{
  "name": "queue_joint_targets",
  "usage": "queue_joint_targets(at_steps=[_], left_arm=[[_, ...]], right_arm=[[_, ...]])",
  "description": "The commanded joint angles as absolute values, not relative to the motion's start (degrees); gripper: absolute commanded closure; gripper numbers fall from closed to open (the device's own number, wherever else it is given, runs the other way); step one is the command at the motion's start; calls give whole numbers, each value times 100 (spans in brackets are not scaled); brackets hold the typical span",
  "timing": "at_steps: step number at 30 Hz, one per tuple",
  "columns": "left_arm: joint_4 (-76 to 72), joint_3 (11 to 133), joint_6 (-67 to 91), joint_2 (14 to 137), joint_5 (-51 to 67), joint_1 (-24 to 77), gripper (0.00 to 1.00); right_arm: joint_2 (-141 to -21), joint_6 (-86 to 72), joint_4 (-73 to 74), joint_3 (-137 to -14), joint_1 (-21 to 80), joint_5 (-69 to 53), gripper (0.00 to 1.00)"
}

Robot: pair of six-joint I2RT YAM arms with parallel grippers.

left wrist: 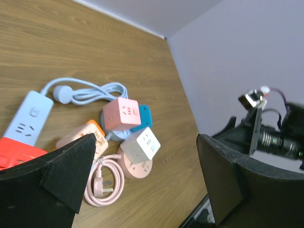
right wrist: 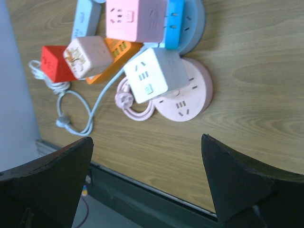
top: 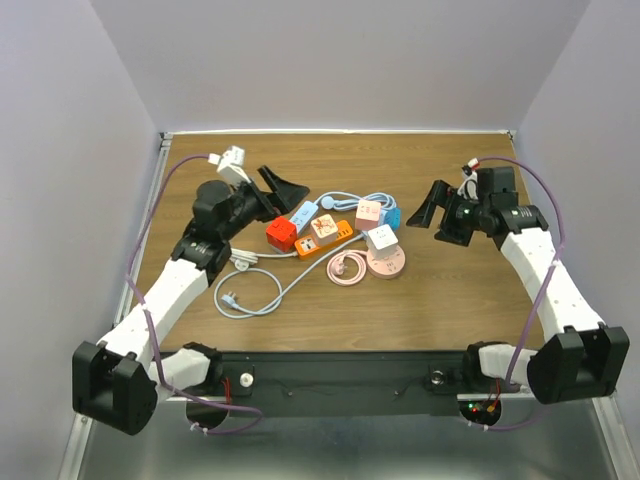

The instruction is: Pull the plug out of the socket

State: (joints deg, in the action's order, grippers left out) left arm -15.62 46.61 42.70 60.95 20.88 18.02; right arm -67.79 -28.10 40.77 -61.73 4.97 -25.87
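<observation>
A white cube plug point(top: 381, 238) sits in a pink round socket point(top: 388, 263) at the table's middle; both show in the left wrist view point(left wrist: 145, 144) point(left wrist: 137, 167) and the right wrist view point(right wrist: 154, 73) point(right wrist: 187, 97). A pink cube point(top: 369, 211) and a blue cube point(top: 391, 214) sit on a grey-blue round socket point(right wrist: 194, 23). A patterned beige cube point(right wrist: 88, 56) sits on an orange strip point(top: 325, 240). My left gripper point(top: 285, 190) is open and empty, left of the cluster. My right gripper point(top: 430, 212) is open and empty, to its right.
A red cube point(top: 281, 234) and a light blue strip point(top: 305, 214) lie at the cluster's left. A coiled pink cable point(top: 347, 268) and a looped pale cable point(top: 250, 295) lie nearer the front. The black front rail point(right wrist: 142, 190) runs below the table edge.
</observation>
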Motion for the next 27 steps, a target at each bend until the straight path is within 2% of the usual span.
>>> queue_joint_targets(at_steps=[1, 5, 13, 17, 21, 27], left_arm=[[-1362, 4983, 3911, 6354, 1811, 2477, 1], [-1380, 5080, 3964, 6626, 1512, 3031, 1], [-1345, 5159, 3955, 6820, 1336, 3243, 1], [-1301, 5072, 4043, 6715, 1248, 3278, 1], [-1301, 4869, 4104, 6592, 1169, 3296, 1], [-1292, 4711, 4184, 6478, 1151, 3296, 1]], right_arm=[[-7232, -2400, 3981, -6582, 825, -2006, 0], [-7891, -2066, 4122, -7030, 1282, -1390, 0], [-8787, -1433, 4324, -7673, 2319, 261, 0], [-9043, -1337, 4307, -7708, 2566, 246, 0], [-9281, -1195, 4298, -7655, 3049, 755, 0], [-9632, -1239, 4149, -7541, 3234, 1020, 0]])
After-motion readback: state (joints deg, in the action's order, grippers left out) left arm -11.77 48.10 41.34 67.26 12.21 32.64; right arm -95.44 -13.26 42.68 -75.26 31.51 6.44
